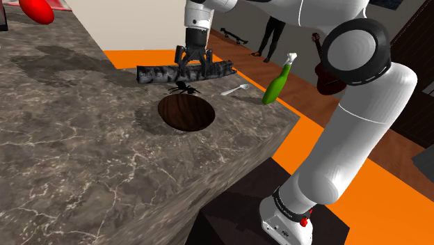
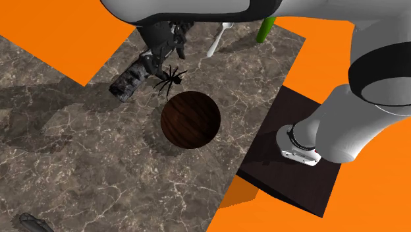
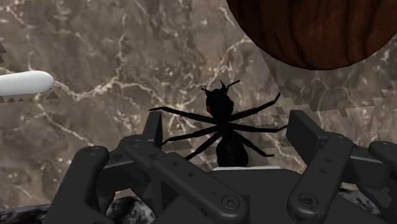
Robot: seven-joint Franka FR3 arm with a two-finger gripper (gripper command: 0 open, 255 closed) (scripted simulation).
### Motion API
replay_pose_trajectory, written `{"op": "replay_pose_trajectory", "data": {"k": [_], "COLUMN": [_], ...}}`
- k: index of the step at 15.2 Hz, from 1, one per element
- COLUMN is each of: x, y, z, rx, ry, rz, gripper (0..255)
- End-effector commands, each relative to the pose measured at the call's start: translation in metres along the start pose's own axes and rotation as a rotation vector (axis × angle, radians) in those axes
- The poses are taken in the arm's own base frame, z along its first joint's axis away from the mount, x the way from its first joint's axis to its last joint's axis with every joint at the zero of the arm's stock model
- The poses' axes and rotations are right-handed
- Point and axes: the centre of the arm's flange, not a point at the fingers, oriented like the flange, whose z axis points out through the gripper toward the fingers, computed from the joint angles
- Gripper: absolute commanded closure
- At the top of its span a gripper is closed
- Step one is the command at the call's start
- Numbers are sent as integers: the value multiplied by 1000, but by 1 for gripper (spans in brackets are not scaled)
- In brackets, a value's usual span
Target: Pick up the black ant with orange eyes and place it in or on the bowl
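Hand (image 3: 229, 127) stands wide, fingers either side of the ant (image 3: 219, 103), not touching. Ant lies on the counter (image 1: 83, 153) just beside the bowl (image 1: 185, 113). Bowl empty; grasp, lift and placing all outstanding.

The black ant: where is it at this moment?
In the shoulder view the ant sits near the middle of the stone counter, between the dark bowl and the grey log, directly under the gripper.

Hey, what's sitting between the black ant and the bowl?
Nothing; only bare marbled countertop separates the ant from the dark brown bowl, clearest in the wrist view.
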Motion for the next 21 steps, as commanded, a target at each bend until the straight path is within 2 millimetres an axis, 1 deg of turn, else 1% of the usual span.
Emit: {"op": "replay_pose_trajectory", "data": {"k": [1, 6, 7, 15, 16, 21], "x": [9, 8, 8, 8, 8, 8], "y": [-4, -4, -4, -4, -4, -4], "z": [9, 35, 43, 43, 43, 43], "rx": [-1, -1, -1, -1, -1, -1], "ry": [-13, -13, -13, -13, -13, -13], "rz": [2, 2, 2, 2, 2, 2], "gripper": [0, 0, 0, 0, 255, 255]}}
